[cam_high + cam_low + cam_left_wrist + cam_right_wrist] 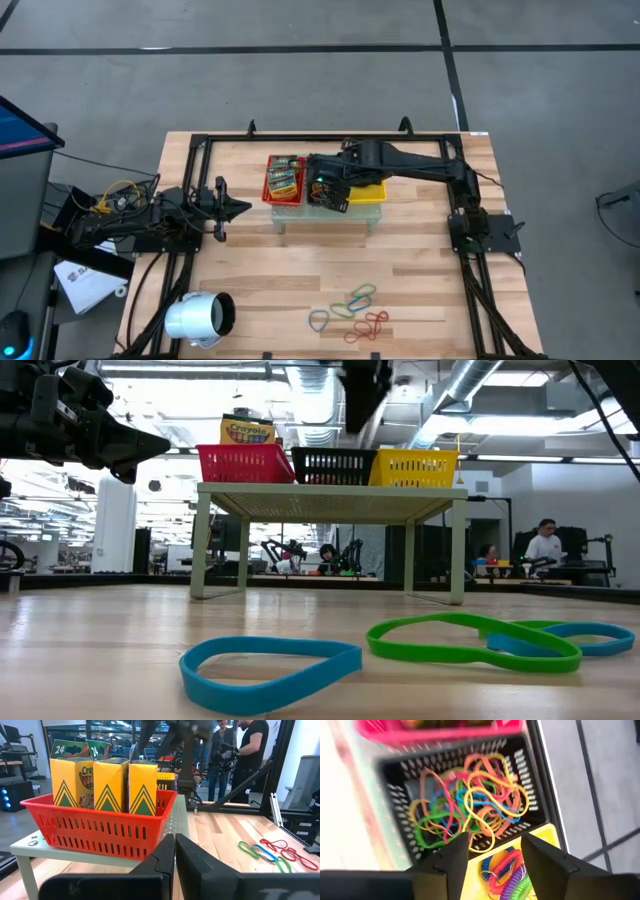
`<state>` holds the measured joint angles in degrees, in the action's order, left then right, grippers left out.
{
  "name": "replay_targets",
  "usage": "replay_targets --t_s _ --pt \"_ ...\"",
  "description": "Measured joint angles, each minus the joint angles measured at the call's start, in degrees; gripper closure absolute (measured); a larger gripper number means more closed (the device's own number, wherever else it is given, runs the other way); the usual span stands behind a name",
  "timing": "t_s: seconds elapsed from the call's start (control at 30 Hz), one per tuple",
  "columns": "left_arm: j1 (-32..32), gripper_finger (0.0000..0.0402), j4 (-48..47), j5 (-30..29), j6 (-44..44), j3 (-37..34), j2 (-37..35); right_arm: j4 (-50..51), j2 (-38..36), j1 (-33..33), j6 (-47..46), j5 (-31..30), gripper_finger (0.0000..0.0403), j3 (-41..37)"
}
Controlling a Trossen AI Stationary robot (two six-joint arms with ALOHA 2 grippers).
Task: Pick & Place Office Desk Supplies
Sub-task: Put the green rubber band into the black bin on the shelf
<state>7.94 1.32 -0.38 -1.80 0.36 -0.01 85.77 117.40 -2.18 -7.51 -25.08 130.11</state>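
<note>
Several coloured rubber bands (355,310) lie loose on the wooden table near its front edge; the low view shows a blue one (270,670) and a green one (470,640) close up. A black mesh basket (530,785) on a small raised stand (325,218) holds a tangled heap of rubber bands (470,805). My right gripper (492,852) hangs open over that basket, tipped downward, with nothing between its fingers. In the high view it (325,190) covers most of the basket. My left gripper (175,855) is shut and waits level at the table's left (240,207).
A red basket (100,825) with yellow crayon boxes (107,785) stands left of the black one. A yellow basket (370,192) on its right holds coiled loops (507,875). A white cylinder (200,318) lies at the front left. People stand beyond the table.
</note>
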Motion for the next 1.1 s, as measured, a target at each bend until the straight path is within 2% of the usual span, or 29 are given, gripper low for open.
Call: replay_targets --t_s 0.17,0.27,0.47,0.53,0.7,0.93,1.1 --pt "0.0 0.0394 0.02 0.0 0.0 -0.02 0.0 1.68 -0.08 3.25 -1.21 -0.02 0.0222 4.94" --pt "0.0 0.0394 0.02 0.0 0.01 -0.02 0.0 2.34 -1.03 5.54 -1.66 0.24 0.0227 3.86" --pt "-0.02 0.0394 0.04 0.0 0.02 -0.02 0.0 4.2 -1.32 11.75 -8.29 7.41 0.0234 3.54" --pt "-0.02 0.0394 0.04 0.0 0.02 -0.02 0.0 4.2 -1.33 15.23 -10.8 8.03 0.0233 3.54" --pt "0.0 0.0394 0.09 0.0 0.0 -0.02 0.0 4.22 -1.26 24.19 -17.81 7.53 0.0232 3.54" --pt "0.0 0.0394 0.11 0.0 0.02 -0.02 0.0 4.18 0.19 34.51 -26.92 2.99 0.0232 3.26" --pt "0.0 0.0394 0.11 0.0 0.01 -0.02 0.0 4.36 -0.57 37.85 -35.33 2.73 0.0227 -2.95"
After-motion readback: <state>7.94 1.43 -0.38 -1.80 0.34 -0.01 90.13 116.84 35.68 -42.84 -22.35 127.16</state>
